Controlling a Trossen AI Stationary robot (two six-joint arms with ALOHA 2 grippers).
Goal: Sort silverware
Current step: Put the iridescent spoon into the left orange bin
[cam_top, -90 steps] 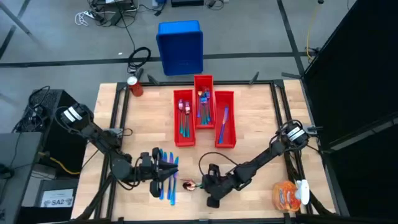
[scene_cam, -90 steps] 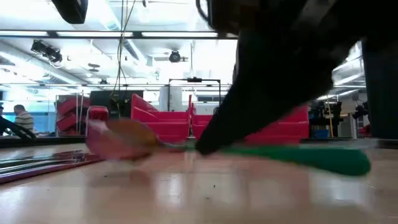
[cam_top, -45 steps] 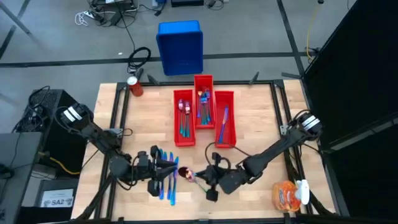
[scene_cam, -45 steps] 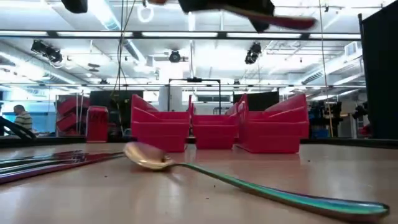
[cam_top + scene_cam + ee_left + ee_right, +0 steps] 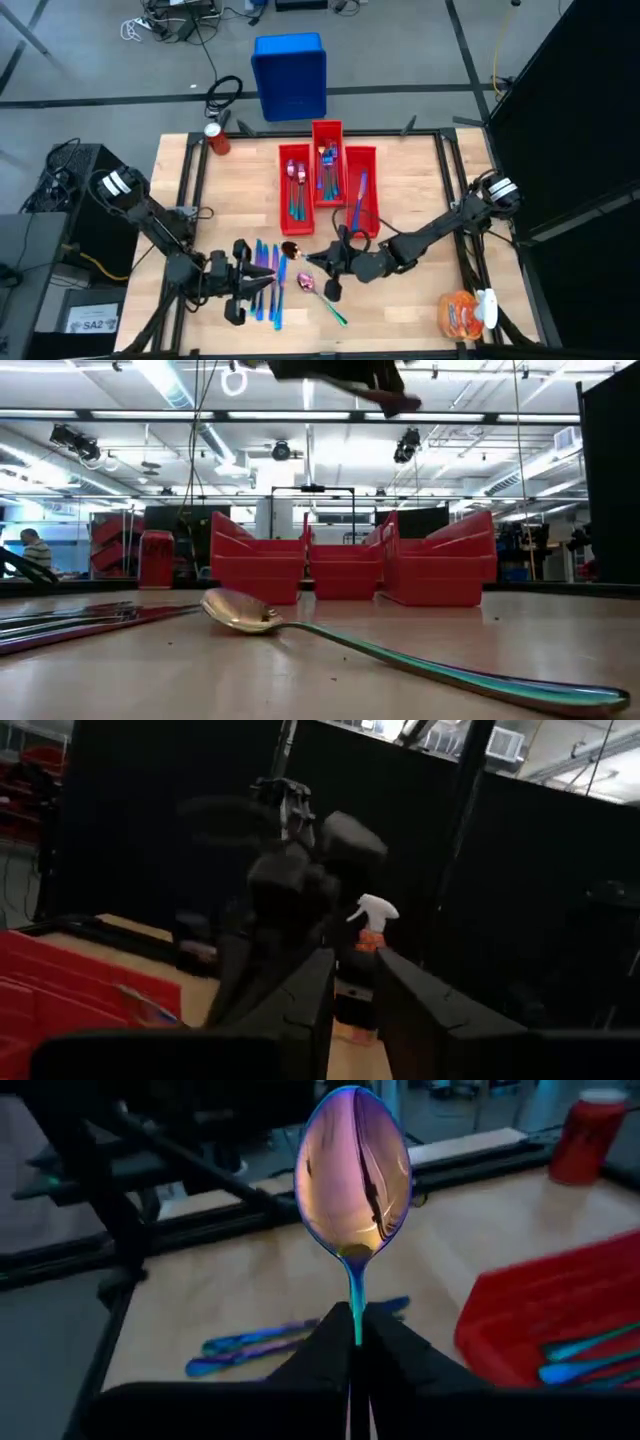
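Observation:
My right gripper (image 5: 314,259) (image 5: 355,1332) is shut on an iridescent spoon whose pink bowl (image 5: 354,1168) is raised above the table in front of the red bins. A second spoon (image 5: 322,297) (image 5: 300,628) lies flat on the wood below it, bowl toward the left. A pile of blue silverware (image 5: 268,272) lies at the near left, and my left gripper (image 5: 262,286) (image 5: 355,982) stands over it, slightly open with nothing between its fingers. More silverware lies in the three red bins (image 5: 327,160). My right gripper pinches the spoon's thin handle (image 5: 356,1318) between its two fingers, just behind the bowl's neck. The fingers lie along the handle, and the bowl sticks out beyond the fingertips. The spoon is lifted clear of the table.
A red can (image 5: 217,139) stands at the far left corner. An orange spray bottle (image 5: 468,312) sits at the near right. A blue crate (image 5: 290,75) is on the floor beyond the table. Bare wood lies to the right of the bins.
My right gripper has risen from the table with one spoon and gone toward the far edge and the bins. The other spoon, tilted beside the fingers a second ago, now lies flat on the wood. My left gripper has drawn a little toward the near edge.

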